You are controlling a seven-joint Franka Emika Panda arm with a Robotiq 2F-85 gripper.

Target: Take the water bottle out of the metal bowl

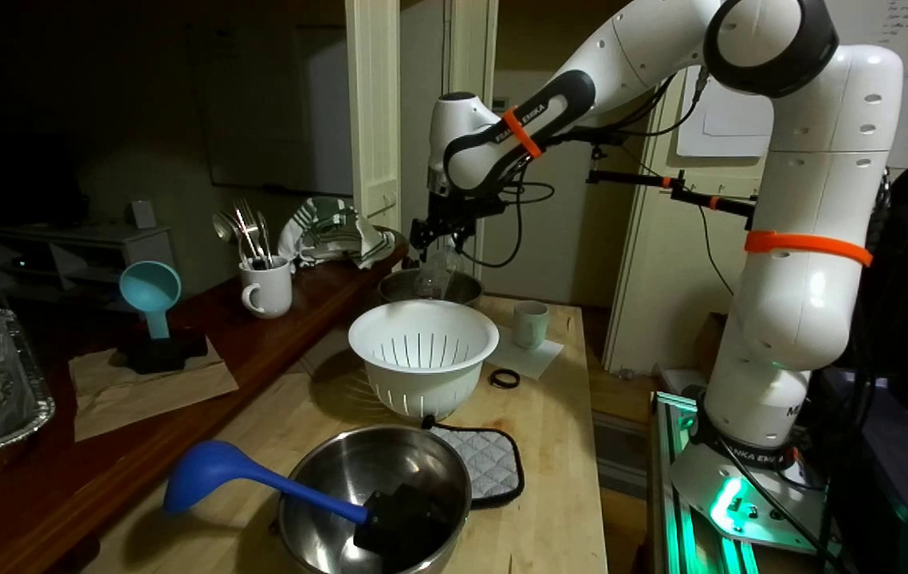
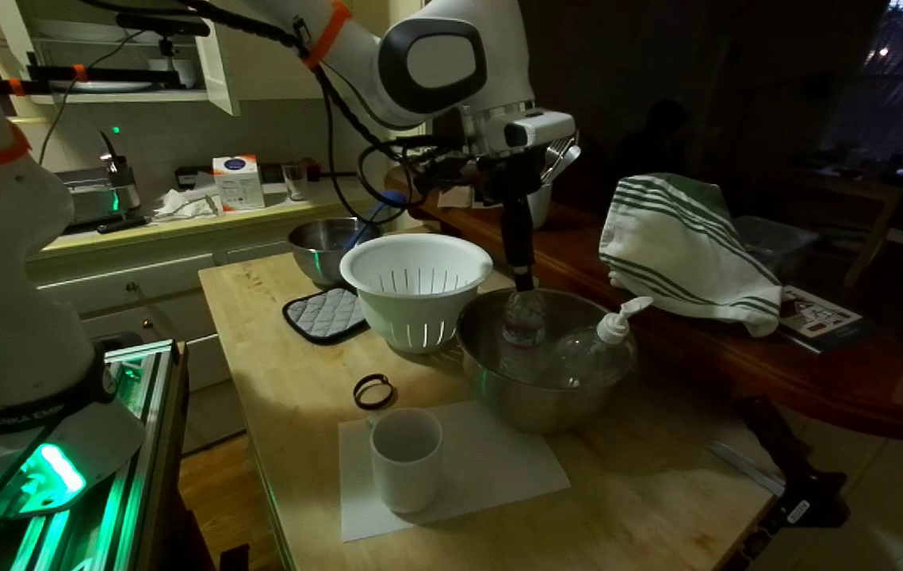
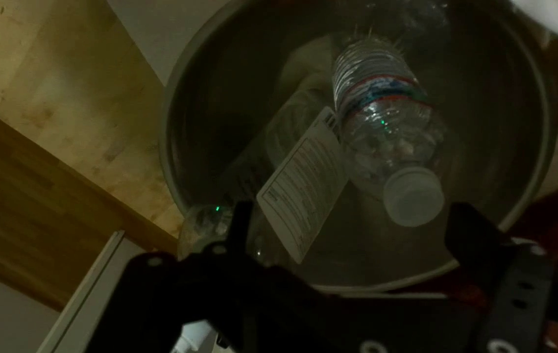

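Observation:
The water bottle is slim clear plastic with a red and blue label and a white cap. It stands tilted inside the metal bowl, also seen in the wrist view. A clear pump bottle with a white pump and a white label is in the same bowl beside it. My gripper is open above the bowl, pointing down. The white cap shows between the fingers, closer to the right-hand finger in the wrist view. In an exterior view, the fingertips are right at the bottle's top; contact is unclear.
A white strainer bowl stands close beside the metal bowl. A white mug is on paper nearby. A black ring, a grey pot holder and another metal bowl with a blue ladle are on the table. A towel lies on the ledge.

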